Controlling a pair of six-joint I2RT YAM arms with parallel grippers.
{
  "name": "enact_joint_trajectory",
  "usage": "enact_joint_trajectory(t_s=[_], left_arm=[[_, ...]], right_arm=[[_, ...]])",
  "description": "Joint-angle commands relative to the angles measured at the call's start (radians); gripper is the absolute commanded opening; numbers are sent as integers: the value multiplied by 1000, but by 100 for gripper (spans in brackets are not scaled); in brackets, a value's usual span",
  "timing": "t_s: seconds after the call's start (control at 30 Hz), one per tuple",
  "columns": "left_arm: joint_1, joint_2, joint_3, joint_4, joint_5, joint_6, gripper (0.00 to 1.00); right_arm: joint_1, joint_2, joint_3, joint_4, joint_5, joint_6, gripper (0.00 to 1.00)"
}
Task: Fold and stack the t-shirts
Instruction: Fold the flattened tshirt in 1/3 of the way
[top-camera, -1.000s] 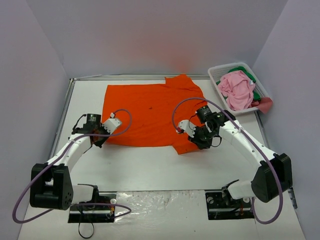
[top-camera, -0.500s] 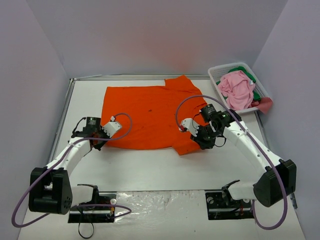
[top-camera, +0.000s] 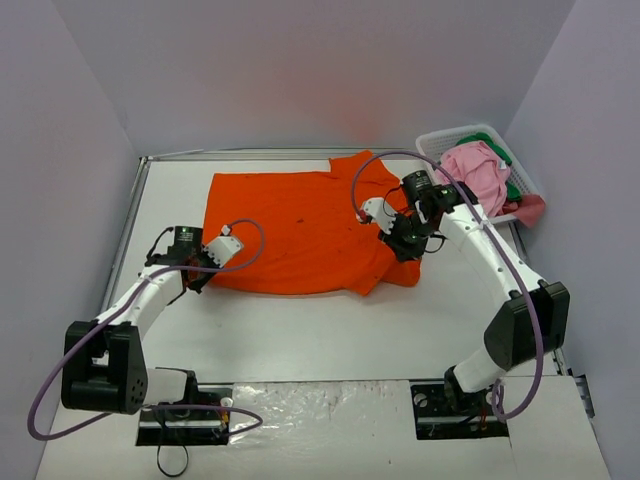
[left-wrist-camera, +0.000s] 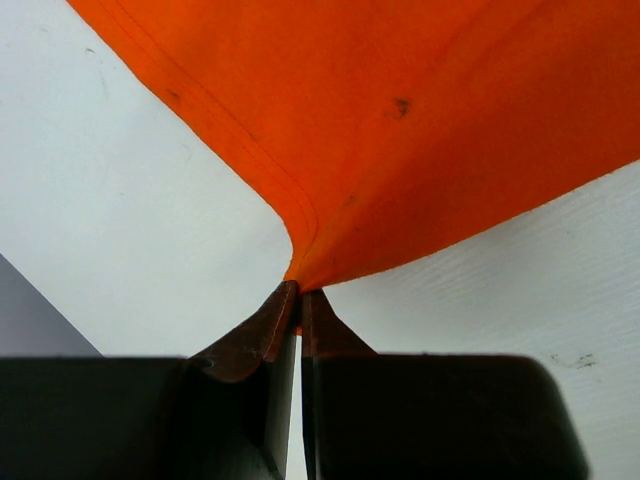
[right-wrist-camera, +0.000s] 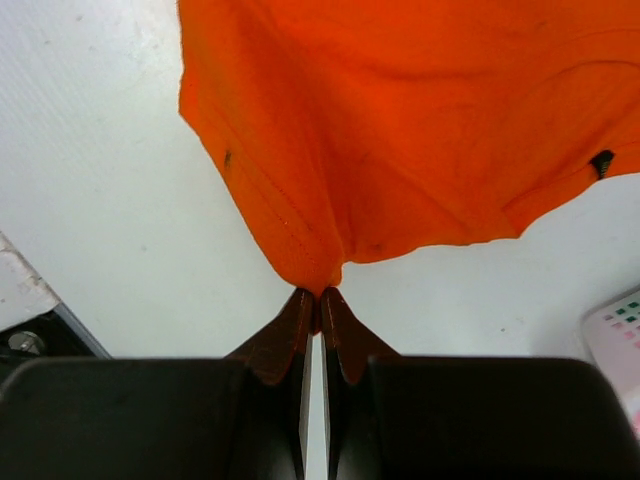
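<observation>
The white table (top-camera: 300, 330) carries the orange t-shirt (top-camera: 290, 225) on its far half, spread mostly flat, one sleeve reaching toward the far edge near the basket; dark specks dot the cloth; at the far right corner stands the white slotted basket (top-camera: 432, 150), just beside that sleeve but apart from it; inside it lies a crumpled pink t-shirt (top-camera: 475, 180), heaped above the rim, with a green t-shirt (top-camera: 513, 189) showing at its edges underneath; the left gripper (left-wrist-camera: 298, 300) sits at the shirt's near-left corner, its fingers pressed together on the stitched hem corner, the cloth fanning away from the pinch over the table; the right gripper (right-wrist-camera: 318, 298) is over the shirt's right side, its fingers likewise closed on a gathered fold of the orange cloth, which is drawn into creases there, with a stitched edge running down to the pinch.
</observation>
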Motion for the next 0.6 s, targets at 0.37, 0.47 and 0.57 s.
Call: enact_joint_trajectory(t_s=[0.37, 0.47, 0.57], left_arm=[[32, 131, 195, 2, -40, 52, 2], [37, 177, 243, -5, -42, 58, 2], [40, 227, 302, -18, -39, 63, 2]], right_arm=[[-53, 292, 362, -94, -4, -57, 0], [-65, 370, 468, -119, -4, -64, 0], [-73, 450, 574, -146, -4, -74, 0]])
